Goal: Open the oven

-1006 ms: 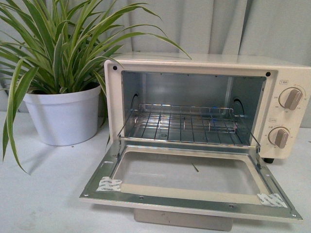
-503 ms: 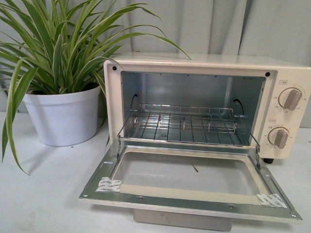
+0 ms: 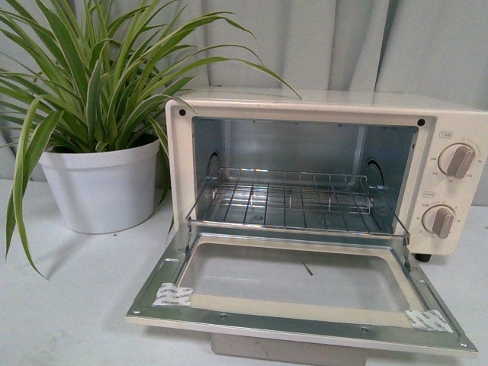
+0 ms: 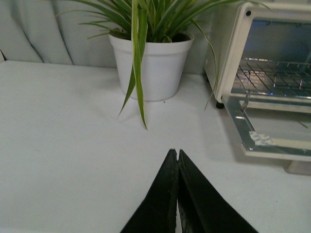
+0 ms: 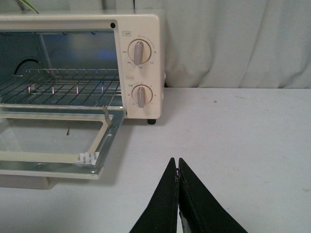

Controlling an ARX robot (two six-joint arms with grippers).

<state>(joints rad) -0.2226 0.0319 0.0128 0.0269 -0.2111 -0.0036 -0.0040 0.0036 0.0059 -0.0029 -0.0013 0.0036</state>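
Note:
The cream-white oven stands on the white table with its glass-windowed door folded down flat toward me. Inside, the wire rack is bare. Two round knobs sit on its right panel. The pale bar handle peeks out under the door's front edge. In the left wrist view my left gripper is shut and empty over the table, well apart from the oven. My right gripper is likewise shut and empty, off to the side of the oven and its door.
A leafy plant in a white pot stands close to the oven's left side; its leaves hang over the table. Pale curtains close off the back. The white table extends around the oven.
The front view has shifted slightly, so the oven and pot sit a little lower and to the right. The door stays folded down.

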